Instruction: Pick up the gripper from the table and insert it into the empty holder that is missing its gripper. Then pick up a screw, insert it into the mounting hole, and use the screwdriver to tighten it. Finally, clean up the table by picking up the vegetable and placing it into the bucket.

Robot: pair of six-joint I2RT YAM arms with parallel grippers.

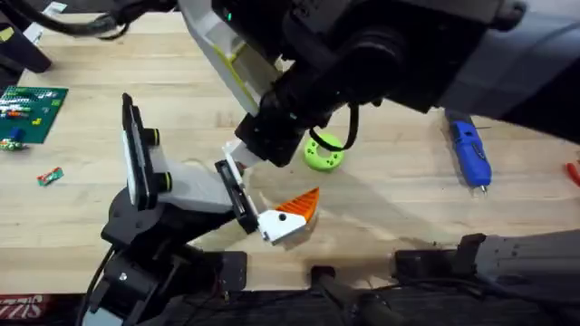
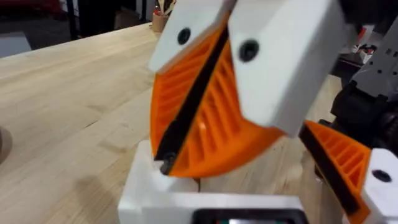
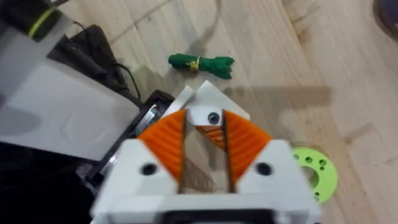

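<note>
Your right gripper (image 3: 205, 149) is right up at the holder (image 1: 145, 181), jaws clamped on the gripper (image 3: 211, 102), the white piece with its screw head showing between the orange pads. It sits lengthwise along the jaws, tip pointing back toward the wrist. In the overhead view it is just beside the holder's black plate (image 1: 234, 195), on the side away from the lime-tipped knobs, near it but not seated as far as I can judge. That gap is what counts: the plate lies just off the white end, so the coming move looks like a short push along the piece's long axis, and the right arm is the one in place for it. Count-up: one piece in the jaws, one orange-and-white finger (image 1: 290, 215) at the holder's near end, one screwdriver (image 1: 469, 152) well away from the holder on the tabletop (image 1: 390, 199), one lime ring (image 1: 323, 154) near the holder, one green vegetable (image 3: 201, 63) lying beyond the holder. Screws: I can't pick any loose ones out.
</note>
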